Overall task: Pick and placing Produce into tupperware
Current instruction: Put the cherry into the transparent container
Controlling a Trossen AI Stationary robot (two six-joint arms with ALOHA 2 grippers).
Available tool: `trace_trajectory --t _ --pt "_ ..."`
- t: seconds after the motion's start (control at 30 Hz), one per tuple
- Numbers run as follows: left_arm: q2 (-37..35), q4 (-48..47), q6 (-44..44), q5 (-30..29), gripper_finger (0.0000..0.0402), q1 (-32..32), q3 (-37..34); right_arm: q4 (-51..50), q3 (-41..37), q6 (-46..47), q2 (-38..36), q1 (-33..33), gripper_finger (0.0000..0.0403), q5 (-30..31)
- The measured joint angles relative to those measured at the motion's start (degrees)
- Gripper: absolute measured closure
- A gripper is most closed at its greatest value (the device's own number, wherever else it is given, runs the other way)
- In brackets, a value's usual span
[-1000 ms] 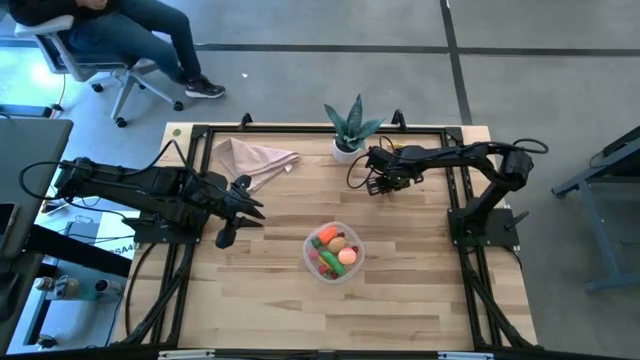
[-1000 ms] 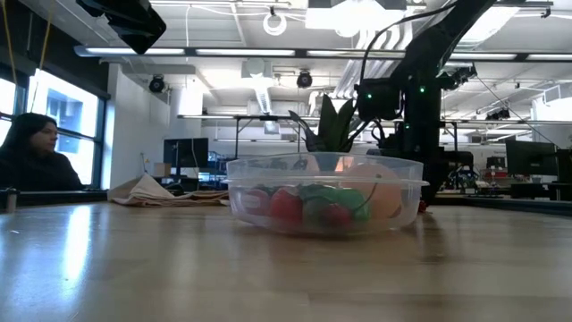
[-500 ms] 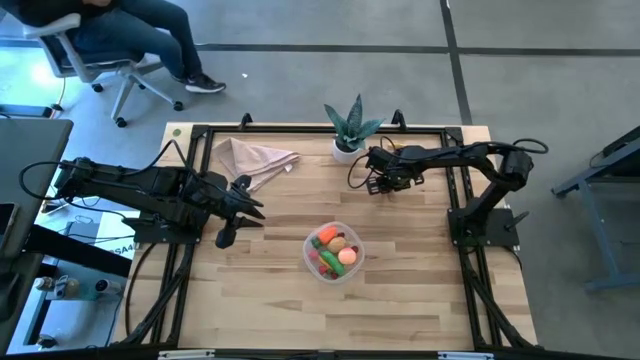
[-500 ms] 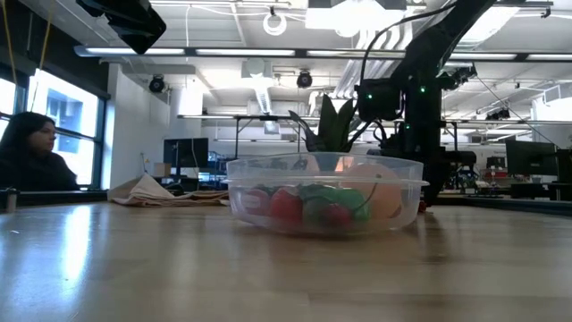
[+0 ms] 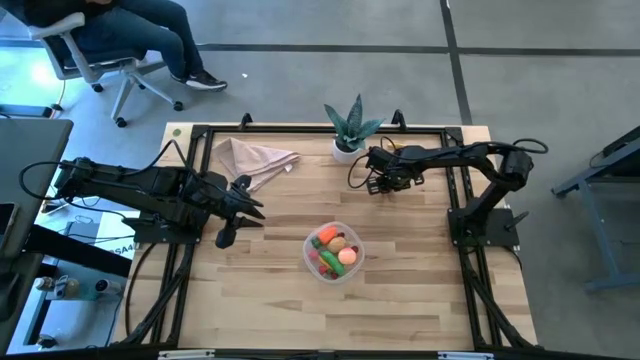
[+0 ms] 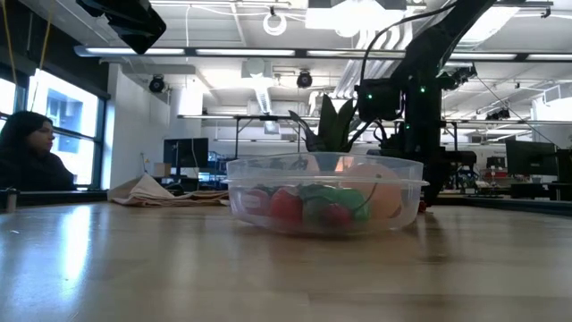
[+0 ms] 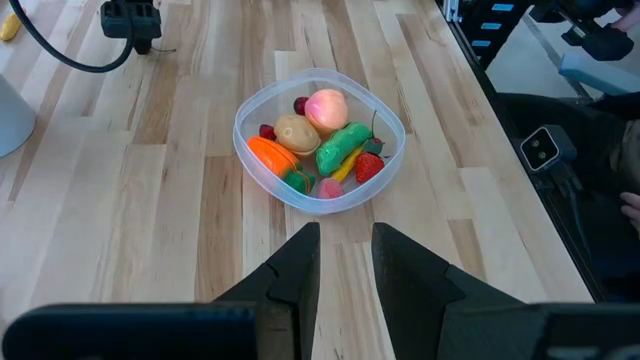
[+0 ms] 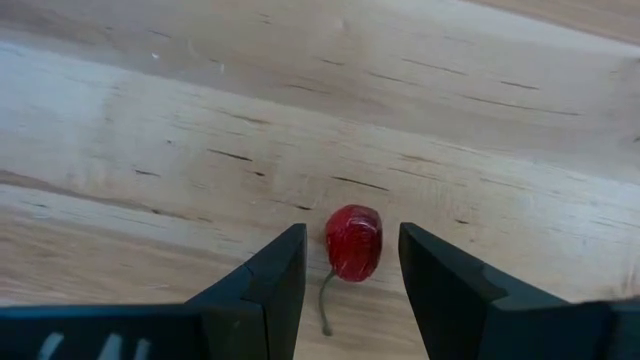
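Two arms frame the wooden table [image 5: 420, 300]. At left, the left gripper [image 5: 232, 222] hangs over bare boards with its fingers [image 7: 300, 262] drawn nearly together on nothing, aimed toward the tupperware [image 5: 334, 251], which sits mid-table and apart from both arms. Inside lie an orange carrot [image 7: 270, 157], a tan potato-like piece [image 7: 295, 131], a pink peach [image 7: 327, 106], a green cucumber [image 7: 338, 150] and small red pieces. Farther right, near the potted plant [image 5: 349, 127], the right gripper [image 5: 375, 184] is lowered over a red cherry [image 8: 354, 243] lying on the wood, its fingers [image 8: 275, 278] parted to either side of the fruit and not touching it. The cherry looks like hard, glossy toy plastic: light, stiff, and liable to roll or squirt out of a pinch, so the rounded body seems the place to grip, squarely across its middle, not the thin stem [image 8: 325, 305]. That stem gives it its long axis, trailing back toward the wrist between the fingers.
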Motion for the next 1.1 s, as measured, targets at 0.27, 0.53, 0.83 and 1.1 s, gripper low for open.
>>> trace_trajectory --t 0.27,0.53,0.83,1.1 --pt "0.0 0.0 0.0 0.0 0.0318 0.0 0.0 0.0 0.0 0.0 0.0 0.0 0.025 -0.1" --pt "0.0 0.0 0.0 0.0 0.0318 0.0 0.0 0.0 0.0 0.0 0.0 0.0 0.025 -0.5" --pt "0.0 0.0 0.0 0.0 0.0318 0.0 0.0 0.7 0.0 -0.2 0.0 0.0 0.0287 -0.5" --pt "0.0 0.0 0.0 0.0 0.0318 0.0 0.0 0.8 0.0 -0.1 0.0 0.0 0.0293 -1.5"
